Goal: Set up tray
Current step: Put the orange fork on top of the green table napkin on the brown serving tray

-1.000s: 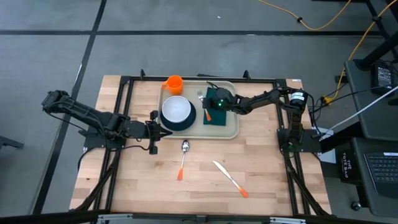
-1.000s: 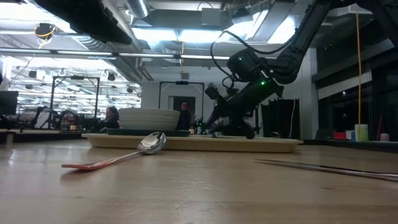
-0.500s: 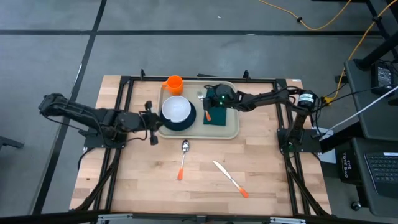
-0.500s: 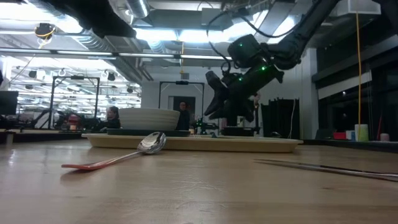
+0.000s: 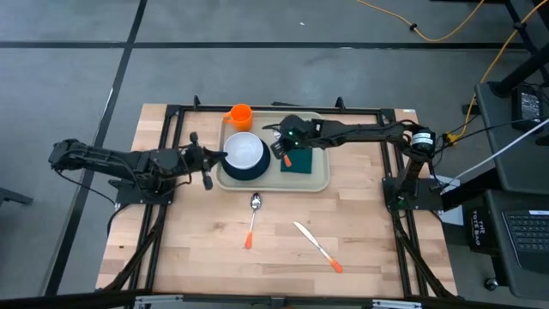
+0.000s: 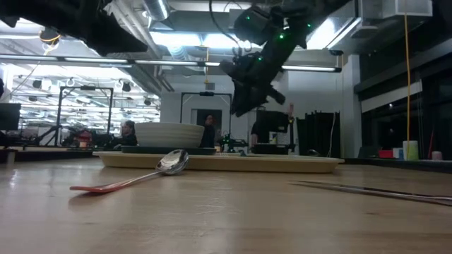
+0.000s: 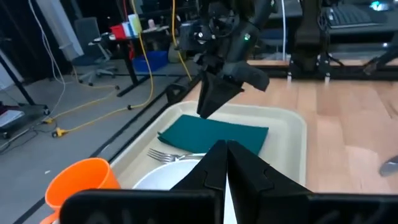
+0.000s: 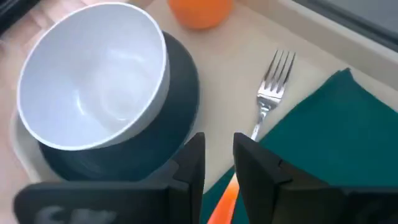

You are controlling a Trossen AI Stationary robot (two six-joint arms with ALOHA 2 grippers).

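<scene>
Over the tray point(image 5: 319, 178), between the bowl point(image 5: 244, 152) and the napkin point(image 5: 302, 161), the right gripper point(image 5: 280, 150) is hovering, jaws parted narrowly and seemingly holding nothing. The fork point(image 8: 272, 87) is lying just ahead of it, running along the napkin's edge. The left gripper point(image 5: 208, 167) is waiting shut and empty beside the tray's bowl end.

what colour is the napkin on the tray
Dark teal green napkin; it shows best in the left wrist view.
</scene>
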